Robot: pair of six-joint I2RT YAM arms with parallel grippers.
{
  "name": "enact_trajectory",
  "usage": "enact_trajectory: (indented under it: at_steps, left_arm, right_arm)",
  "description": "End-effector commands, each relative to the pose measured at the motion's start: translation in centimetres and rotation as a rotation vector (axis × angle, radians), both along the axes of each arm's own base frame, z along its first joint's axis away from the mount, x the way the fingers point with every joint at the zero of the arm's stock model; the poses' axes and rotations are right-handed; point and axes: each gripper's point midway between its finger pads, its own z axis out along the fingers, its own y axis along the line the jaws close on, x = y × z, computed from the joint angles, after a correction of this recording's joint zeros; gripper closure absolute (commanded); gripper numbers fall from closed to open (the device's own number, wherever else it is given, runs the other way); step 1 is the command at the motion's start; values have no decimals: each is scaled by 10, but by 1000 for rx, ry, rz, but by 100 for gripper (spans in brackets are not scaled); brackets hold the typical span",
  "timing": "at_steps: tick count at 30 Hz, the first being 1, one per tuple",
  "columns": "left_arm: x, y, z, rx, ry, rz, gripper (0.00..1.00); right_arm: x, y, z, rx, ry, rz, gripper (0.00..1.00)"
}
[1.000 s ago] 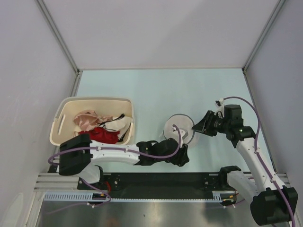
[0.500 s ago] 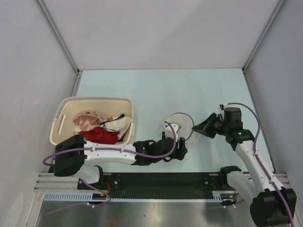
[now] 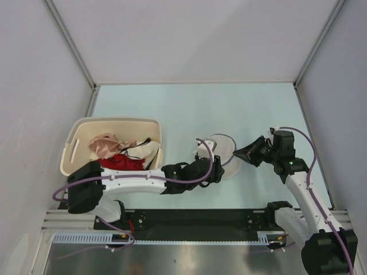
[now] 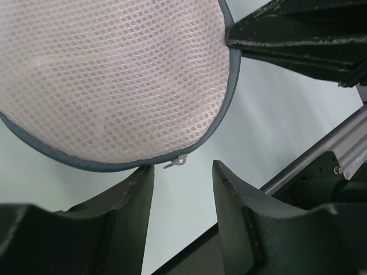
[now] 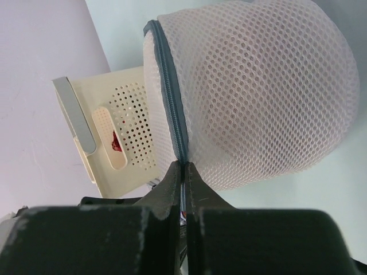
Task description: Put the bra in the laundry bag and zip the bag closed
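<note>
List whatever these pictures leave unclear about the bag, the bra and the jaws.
Top view: the bra, most likely inside the laundry bag, is out of sight.
Right wrist view: the zip of the laundry bag runs into the shut right jaws; its dome hides the rest.
Left wrist view: the frame's edges crop the bag.

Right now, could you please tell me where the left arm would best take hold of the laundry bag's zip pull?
Probably the small white pull tab itself: it juts clear of the laundry bag at its dark rim, straight ahead of the left gripper, whose fingers stand open either side. The right gripper pinches the rim farther along, steadying it.
</note>
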Motion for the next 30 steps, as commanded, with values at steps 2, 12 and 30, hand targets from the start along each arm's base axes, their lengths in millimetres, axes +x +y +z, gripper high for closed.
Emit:
enact_trajectory:
  at_steps: [2, 12, 30]
  left_arm:
    - [13, -10, 22, -39, -32, 25, 51]
    - [27, 5, 10, 36, -34, 80, 66]
    - [54, 61, -9, 234, -198, -73, 100]
  right_arm:
    - [3, 4, 12, 37, -44, 9, 100]
    - [-3, 8, 10, 60, -40, 48, 100]
    - [-16, -2, 12, 58, -107, 156, 100]
